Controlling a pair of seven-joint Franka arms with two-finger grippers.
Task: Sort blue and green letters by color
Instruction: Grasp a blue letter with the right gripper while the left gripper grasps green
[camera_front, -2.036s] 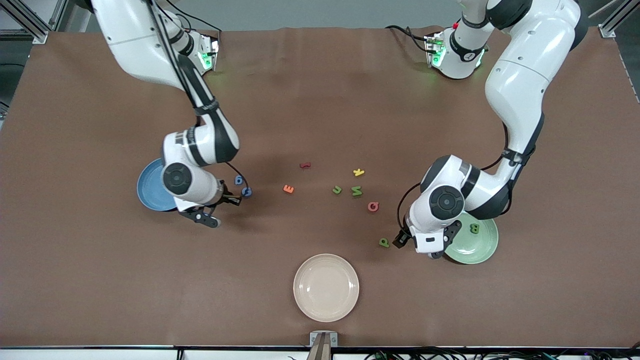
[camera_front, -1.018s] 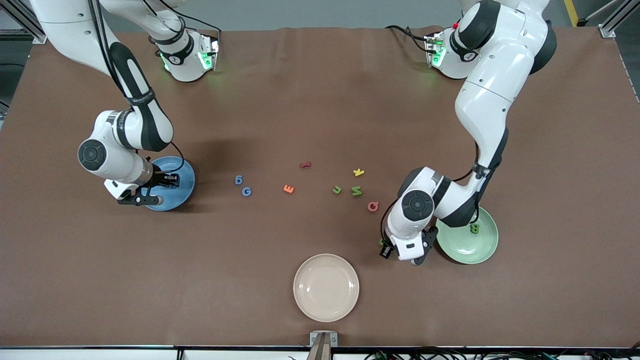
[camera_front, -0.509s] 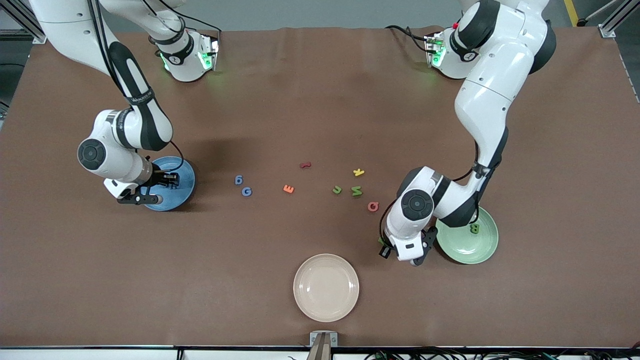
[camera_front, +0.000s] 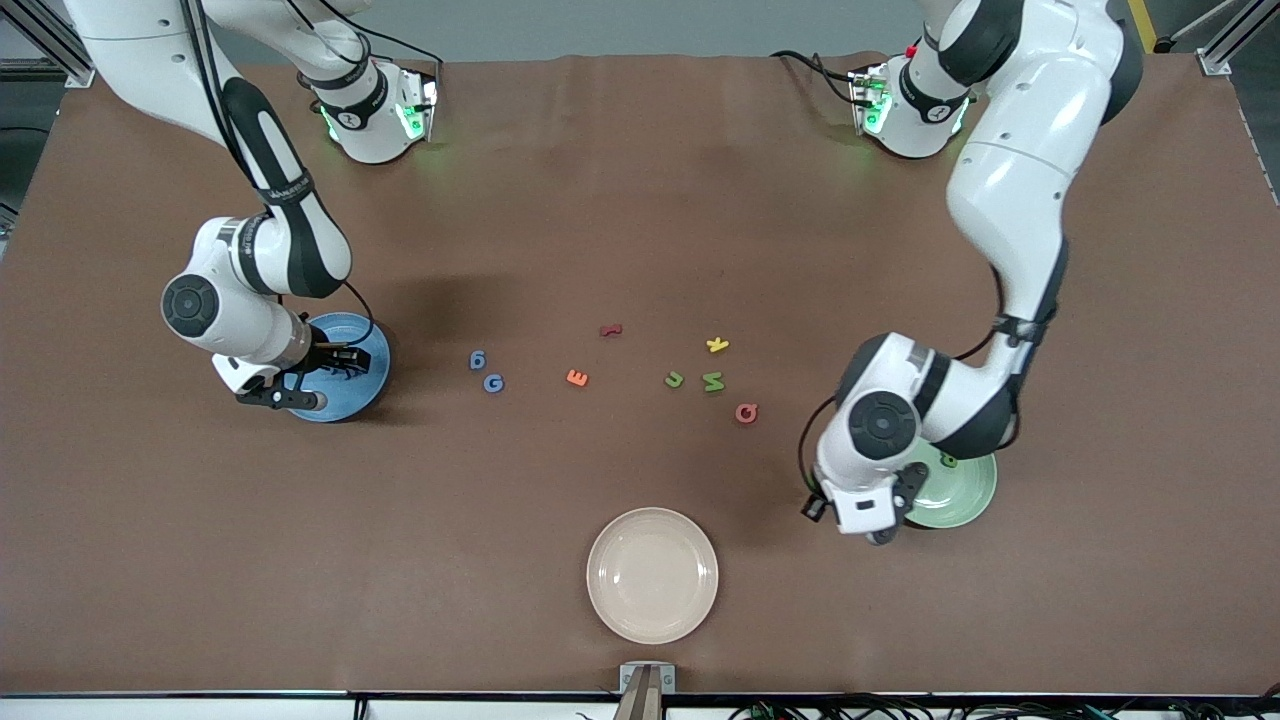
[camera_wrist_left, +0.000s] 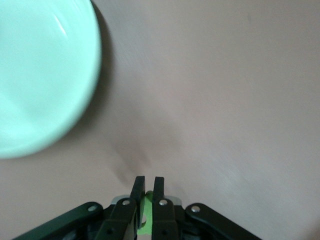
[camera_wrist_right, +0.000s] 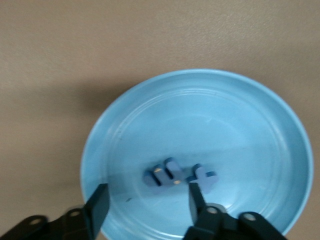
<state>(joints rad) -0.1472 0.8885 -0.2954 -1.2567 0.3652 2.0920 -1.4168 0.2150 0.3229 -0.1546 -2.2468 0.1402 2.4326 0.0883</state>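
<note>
Green letter (camera_wrist_left: 148, 202) pinched between left gripper (camera_wrist_left: 148, 186) jaws; right gripper (camera_wrist_right: 147, 200) jaws spread above blue letters (camera_wrist_right: 162, 176) in blue plate (camera_wrist_right: 260, 115).

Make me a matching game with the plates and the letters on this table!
Things:
1. blue plate
2. green plate
3. cream plate
4. yellow letter

Places or states:
A. lies on the bare table beside two green letters
B. holds two blue letters, with the right gripper open over it
C. nothing on it, nearest the front camera
D. partly hidden under the left arm, whose left gripper is shut on a green letter

Pairs: 1-B, 2-D, 3-C, 4-A
</note>
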